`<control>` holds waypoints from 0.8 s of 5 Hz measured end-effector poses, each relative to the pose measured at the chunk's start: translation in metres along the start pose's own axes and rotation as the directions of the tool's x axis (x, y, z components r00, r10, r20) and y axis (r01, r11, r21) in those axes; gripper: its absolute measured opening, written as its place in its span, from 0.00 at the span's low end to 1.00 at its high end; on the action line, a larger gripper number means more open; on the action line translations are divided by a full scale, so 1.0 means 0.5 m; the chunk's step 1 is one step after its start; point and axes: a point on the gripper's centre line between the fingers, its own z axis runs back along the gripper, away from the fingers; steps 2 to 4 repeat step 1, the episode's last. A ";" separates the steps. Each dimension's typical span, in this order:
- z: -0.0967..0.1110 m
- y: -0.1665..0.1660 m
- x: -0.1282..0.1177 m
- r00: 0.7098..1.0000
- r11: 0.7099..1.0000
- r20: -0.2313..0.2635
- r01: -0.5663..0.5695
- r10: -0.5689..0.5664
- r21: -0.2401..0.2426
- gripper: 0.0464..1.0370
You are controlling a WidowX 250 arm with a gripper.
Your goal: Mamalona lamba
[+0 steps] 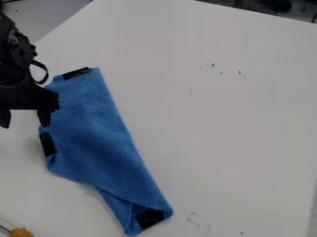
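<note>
blue cloth (pixel 93 139) lies just beside the tool (pixel 25 126)

White table (pixel 217 129) (dark specks (pixel 240 72) too), yellow-orange lump (pixel 21 232)

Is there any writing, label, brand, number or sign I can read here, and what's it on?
There are none that can be read.
Black patches on the blue cloth: no legible lettering.
Small dark marks on the white table: no readable letters or numbers.
Black gripper: nothing legible.
</note>
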 end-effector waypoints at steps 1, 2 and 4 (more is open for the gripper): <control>0.005 -0.013 0.014 0.999 0.999 0.004 0.037 -0.036 -0.037 0.97; 0.005 -0.013 0.014 0.999 0.999 0.004 0.037 -0.036 -0.037 0.97; 0.005 -0.013 0.014 0.999 0.999 0.004 0.037 -0.036 -0.037 0.97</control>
